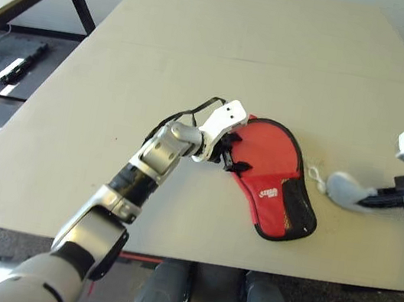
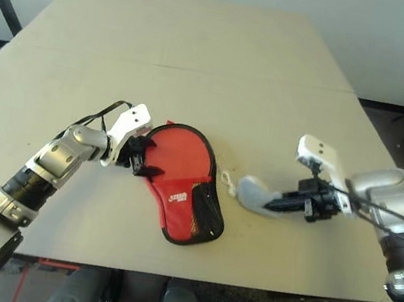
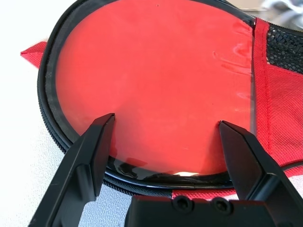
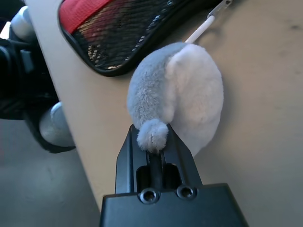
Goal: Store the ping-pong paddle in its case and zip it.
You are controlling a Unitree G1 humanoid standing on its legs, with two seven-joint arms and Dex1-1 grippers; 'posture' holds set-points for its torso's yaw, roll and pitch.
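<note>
Left wrist view puts my left gripper right at the round end of the case, its two black fingers spread wide with nothing between them, over the red face of the ping-pong paddle. That face lies inside the case, ringed by the black zip edging, which is closed along the round end; I cannot see the handle, hidden under the red fabric and mesh at the case's narrow end. Beside the case, on the side away from my left gripper, my right gripper has its fingers pinched tight on the small end of a grey-and-white fluffy pouch, whose white cord runs toward the case. I count one case, one paddle, one pouch. Around the case the table is bare, with wide room beyond it and a narrower strip between the case's narrow end and the table's near edge.
</note>
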